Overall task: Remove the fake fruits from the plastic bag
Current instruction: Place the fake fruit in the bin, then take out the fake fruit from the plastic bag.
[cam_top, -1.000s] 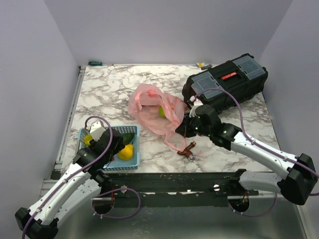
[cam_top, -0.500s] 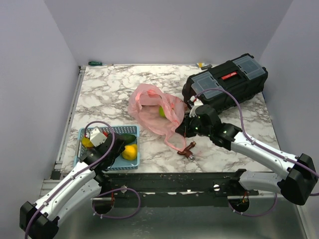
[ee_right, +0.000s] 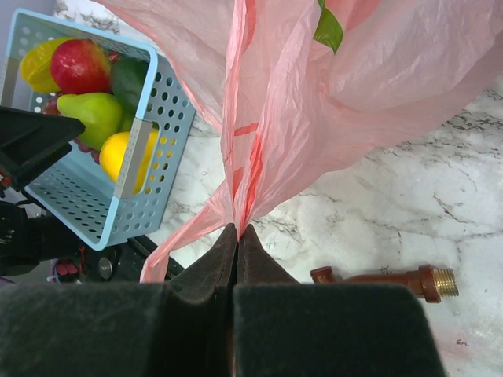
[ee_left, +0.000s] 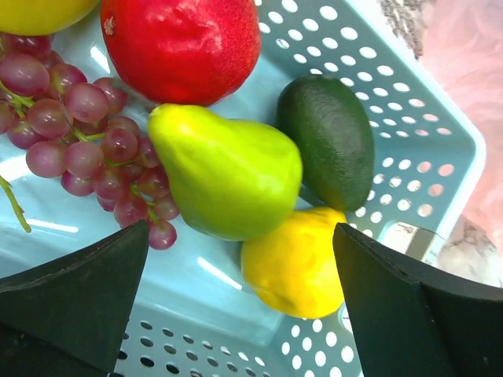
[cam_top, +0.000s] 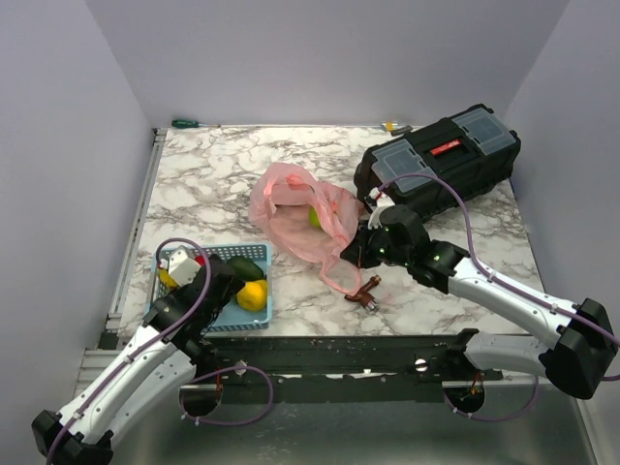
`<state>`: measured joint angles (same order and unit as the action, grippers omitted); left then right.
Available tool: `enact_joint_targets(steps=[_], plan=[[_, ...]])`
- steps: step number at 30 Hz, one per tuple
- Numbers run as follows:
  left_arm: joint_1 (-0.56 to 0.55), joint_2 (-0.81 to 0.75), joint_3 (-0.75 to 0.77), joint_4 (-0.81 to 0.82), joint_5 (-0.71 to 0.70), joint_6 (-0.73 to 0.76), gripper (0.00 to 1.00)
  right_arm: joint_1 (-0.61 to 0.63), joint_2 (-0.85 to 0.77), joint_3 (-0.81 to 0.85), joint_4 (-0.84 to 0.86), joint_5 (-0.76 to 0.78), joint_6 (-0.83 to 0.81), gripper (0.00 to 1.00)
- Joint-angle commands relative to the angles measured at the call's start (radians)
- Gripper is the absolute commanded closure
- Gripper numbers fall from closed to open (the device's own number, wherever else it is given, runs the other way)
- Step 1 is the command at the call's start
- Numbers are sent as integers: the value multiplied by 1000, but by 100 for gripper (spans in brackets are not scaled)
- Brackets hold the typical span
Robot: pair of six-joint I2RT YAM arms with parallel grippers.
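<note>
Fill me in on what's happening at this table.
The right gripper is shut on the pink plastic bag, pinching its bunched film. The left gripper hangs open over the blue basket, where a pear, lemon, avocado, red fruit and grapes lie. One green fruit shows inside the bag.

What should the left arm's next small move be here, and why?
Probably lift the left tool out of the basket and swing it toward the mouth of the bag. It stands open and empty over the pear, which lies in the basket. A green fruit shows inside the bag, and the right tool is shut on the bag's plastic, holding it.
</note>
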<state>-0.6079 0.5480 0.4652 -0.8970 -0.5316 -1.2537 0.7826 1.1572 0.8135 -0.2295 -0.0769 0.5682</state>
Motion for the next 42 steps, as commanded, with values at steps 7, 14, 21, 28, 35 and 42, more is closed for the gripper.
enact_joint_targets(steps=[7, 14, 21, 28, 35, 42], plan=[[3, -135, 112, -25, -29, 145, 1, 6, -21, -13, 16, -10, 1, 99], [3, -306, 93, 316, 240, 506, 2, 6, -19, -13, 30, -23, 3, 99], [3, -247, 30, 768, 657, 648, 4, 6, -23, -20, 24, -41, -2, 99], [-45, 122, 121, 892, 788, 622, 13, 5, -41, -1, -11, -29, -9, 99], [-227, 313, 193, 899, 428, 683, 18, 5, -40, 15, -36, -30, -8, 99], [-228, 471, 239, 931, 411, 628, 20, 6, -57, -1, -23, -41, 1, 99]])
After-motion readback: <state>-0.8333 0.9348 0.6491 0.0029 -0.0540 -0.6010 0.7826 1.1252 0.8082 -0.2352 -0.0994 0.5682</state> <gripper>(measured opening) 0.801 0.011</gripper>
